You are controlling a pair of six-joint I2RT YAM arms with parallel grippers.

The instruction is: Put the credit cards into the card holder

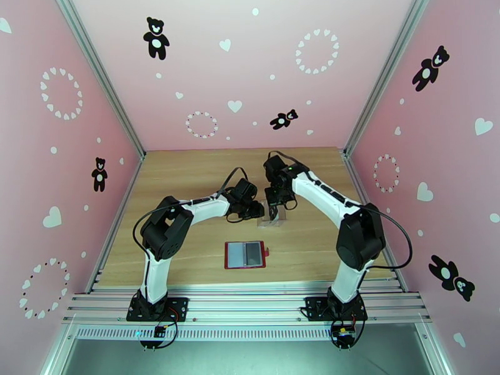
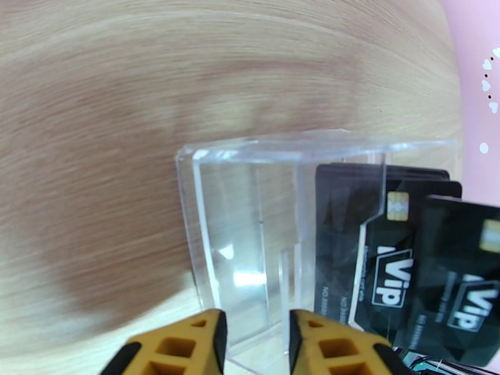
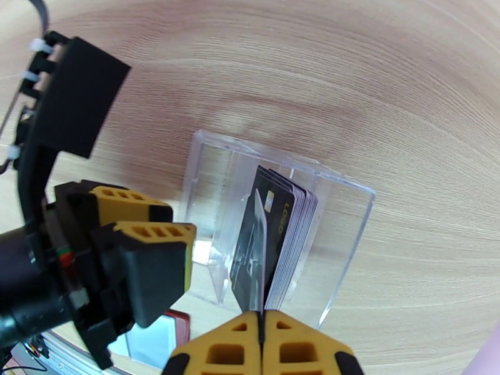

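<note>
Item: black VIP card [image 3: 250, 257], foremost of the credit cards [image 3: 300, 232] standing on end in the clear plastic tray [image 3: 350, 245]. We record the right gripper [image 3: 261, 320] closed tight on its exposed edge. The left gripper [image 2: 253, 326] is part-closed astride the tray's front lip, seemingly steadying it. The card holder [image 1: 245, 254] lies open and flat on the table [image 1: 187, 176], nearward of the tray and about midway between both arms; we judge the card must lift clear, then come back toward it

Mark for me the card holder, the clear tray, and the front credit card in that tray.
card holder [image 1: 245, 254], top external view, middle of its open grey sleeves.
clear tray [image 2: 228, 232], left wrist view, its transparent near wall.
front credit card [image 3: 249, 257], right wrist view, its dark face.
</note>
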